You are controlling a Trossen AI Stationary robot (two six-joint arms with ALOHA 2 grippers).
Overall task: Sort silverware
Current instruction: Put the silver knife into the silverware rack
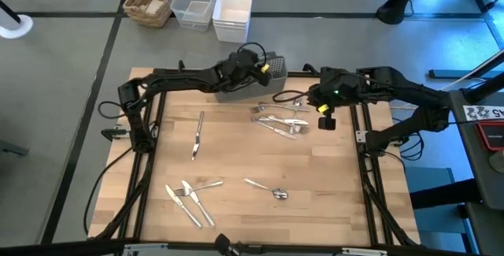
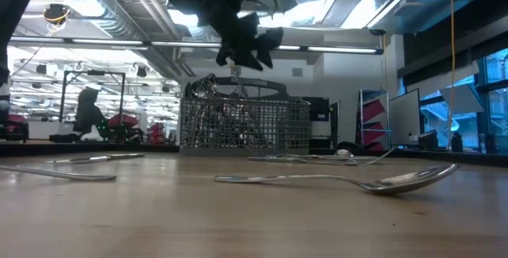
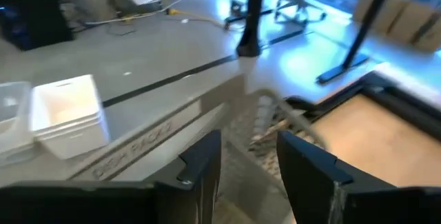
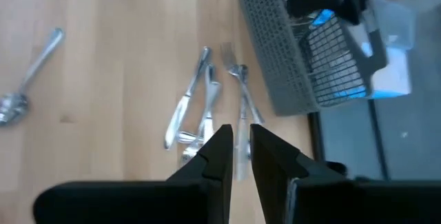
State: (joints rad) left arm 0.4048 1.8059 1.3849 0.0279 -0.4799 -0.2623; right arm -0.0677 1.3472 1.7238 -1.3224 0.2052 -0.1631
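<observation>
Over the grey mesh caddy (image 1: 250, 84) at the far edge of the table (image 1: 236, 169), the left tool (image 1: 266, 67) hangs with its fingers (image 3: 200, 165) spread apart and nothing between them; in its wrist view the mesh sits right below the gap. From table height the caddy (image 2: 244, 123) stands upright with handles poking out of its top, the dark tool (image 2: 242, 48) just above them.

Off to the right, the right tool (image 1: 324, 114) hovers above a loose heap of silverware (image 1: 282, 118) just in front of the caddy. Its fingers (image 4: 219, 151) are narrowly parted and grip nothing, with forks and knives (image 4: 207, 107) lying flat on the wood beneath.

The rest is scattered: a lone knife (image 1: 197, 135) left of centre, a cluster of forks and knives (image 1: 189, 197) at the near-left corner, and a spoon (image 1: 272, 190) near the front, which looms large in the low view (image 2: 373, 182).
</observation>
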